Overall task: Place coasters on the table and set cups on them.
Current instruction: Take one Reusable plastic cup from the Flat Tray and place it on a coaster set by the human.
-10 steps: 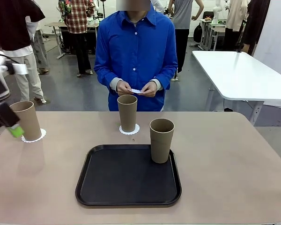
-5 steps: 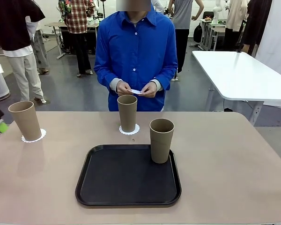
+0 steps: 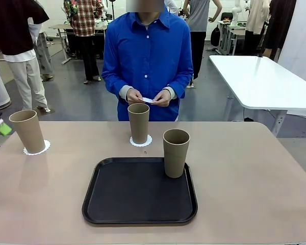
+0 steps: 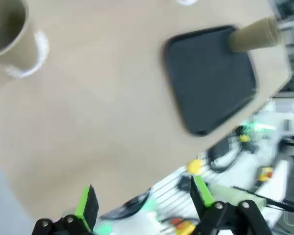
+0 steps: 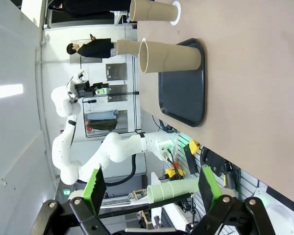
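Left cup [image 3: 27,131] stands on its coaster [image 3: 36,149] at the table's [image 3: 255,173] far left. The middle cup [image 3: 138,122] is on a second coaster [image 3: 141,142] at far centre, and the third cup [image 3: 175,152] is upright on the black tray's [image 3: 137,204] far-right corner. Third coaster [image 3: 148,99] is pinched between the person's hands [image 3: 135,95]. Left gripper [image 4: 144,198] and right gripper [image 5: 151,181] — fingers spread wide, gripping nothing.
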{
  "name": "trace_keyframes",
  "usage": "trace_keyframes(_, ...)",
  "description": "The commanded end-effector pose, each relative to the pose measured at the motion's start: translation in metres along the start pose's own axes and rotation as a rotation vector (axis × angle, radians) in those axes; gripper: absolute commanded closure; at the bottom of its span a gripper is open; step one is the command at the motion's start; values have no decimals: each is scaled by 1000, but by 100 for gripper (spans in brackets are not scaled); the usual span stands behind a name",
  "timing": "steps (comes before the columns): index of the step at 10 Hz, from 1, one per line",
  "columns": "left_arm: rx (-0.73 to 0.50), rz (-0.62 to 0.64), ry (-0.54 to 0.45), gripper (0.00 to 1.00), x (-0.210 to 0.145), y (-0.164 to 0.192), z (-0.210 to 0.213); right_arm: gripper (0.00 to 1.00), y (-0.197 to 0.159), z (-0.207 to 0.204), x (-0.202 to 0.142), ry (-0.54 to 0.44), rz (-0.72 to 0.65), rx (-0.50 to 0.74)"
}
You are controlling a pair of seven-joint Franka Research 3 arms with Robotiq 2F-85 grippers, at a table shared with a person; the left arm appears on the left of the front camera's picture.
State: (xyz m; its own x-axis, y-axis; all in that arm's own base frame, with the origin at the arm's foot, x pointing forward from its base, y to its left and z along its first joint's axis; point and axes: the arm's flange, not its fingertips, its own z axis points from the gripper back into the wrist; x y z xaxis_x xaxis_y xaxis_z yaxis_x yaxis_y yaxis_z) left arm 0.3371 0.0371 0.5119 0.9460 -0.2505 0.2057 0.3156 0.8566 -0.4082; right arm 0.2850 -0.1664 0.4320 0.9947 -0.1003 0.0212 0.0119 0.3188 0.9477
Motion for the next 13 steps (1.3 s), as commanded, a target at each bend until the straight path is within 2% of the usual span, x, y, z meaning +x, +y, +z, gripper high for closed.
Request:
trace_keyframes(1, -433, 33, -71, 0, 13, 49, 13, 0, 1, 0, -1, 0, 7, 11)
trace_keyframes(3, -631, 127, -133, 0, -3, 105, 11, 0, 1, 0, -1, 0, 7, 11)
trace_keyframes(5, -746, 200, -155, 0, -37, 150, -8, 0, 1, 0, -1, 0, 7, 11)
trace_keyframes(7, -770, 289, -177, 0, -58, 186, -20, 0, 1, 0, -1, 0, 7, 11)
trace_keyframes(9, -794, 321, -216, 0, -73, 216, -15, 0, 1, 0, -1, 0, 7, 11)
trace_keyframes(11, -788, 308, -247, 0, -82, 231, -2, 0, 1, 0, -1, 0, 7, 11)
trace_keyframes(13, -764, 285, -211, 0, -81, 232, -1, 0, 1, 0, -1, 0, 7, 11)
